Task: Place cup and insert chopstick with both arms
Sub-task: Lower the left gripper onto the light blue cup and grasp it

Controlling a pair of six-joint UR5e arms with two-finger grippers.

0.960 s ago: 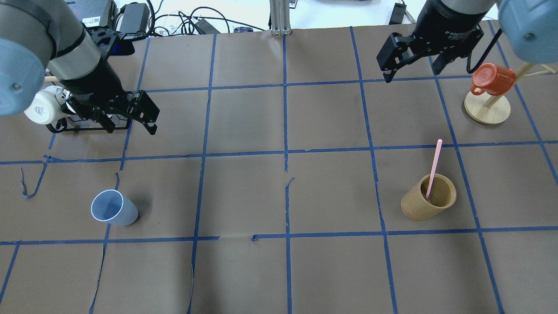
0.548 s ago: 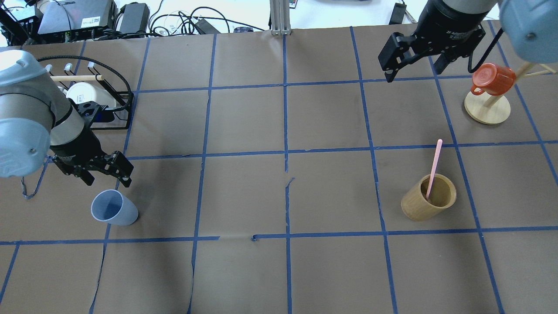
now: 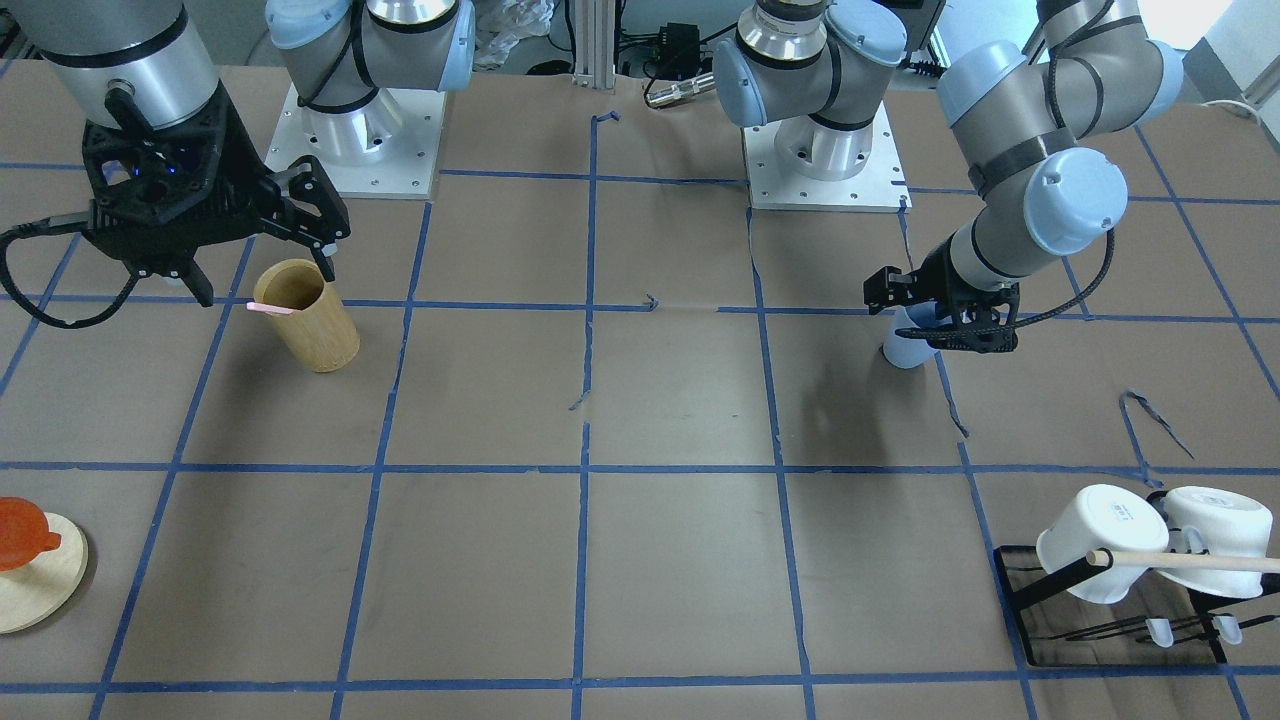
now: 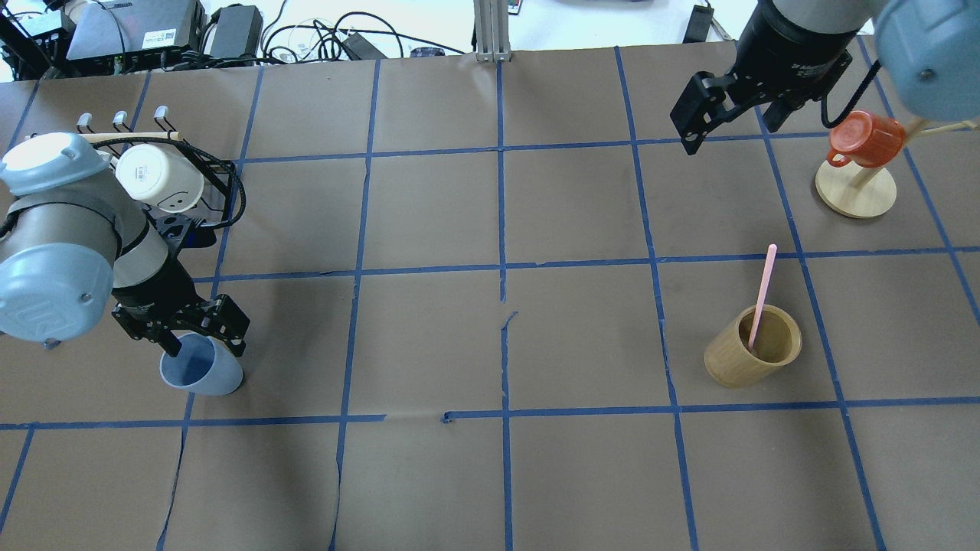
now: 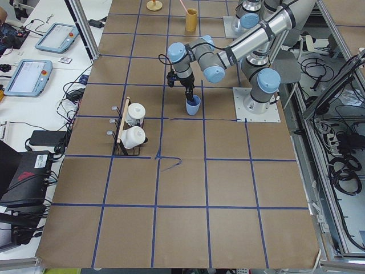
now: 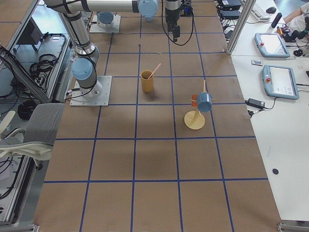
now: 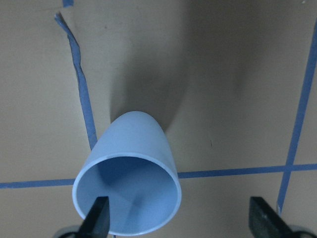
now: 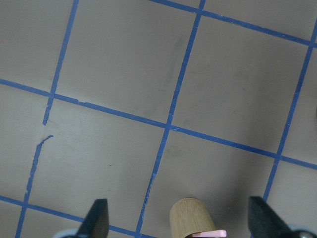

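**While the left tool point(image 4: 204, 352) straddles the pale blue plastic cup point(image 4: 205, 375)**

I see its fingers point(image 7: 97, 223) spread, one inside the rim, one outside; the cup stands upright on the brown paper bench point(image 4: 582, 337). The right tool point(image 4: 729, 128) hangs spread, empty, near the round bamboo holder point(image 4: 746, 361) containing the thin pink chopstick point(image 4: 762, 295).

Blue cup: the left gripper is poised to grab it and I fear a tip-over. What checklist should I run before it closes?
1. Blue cup upright: ok.
2. Left gripper open: ok.
3. One finger inside the cup, the other outside: ok.
4. Finger depth in the cup: cannot tell.
5. Right gripper open, apart from the pink chopstick: ok.
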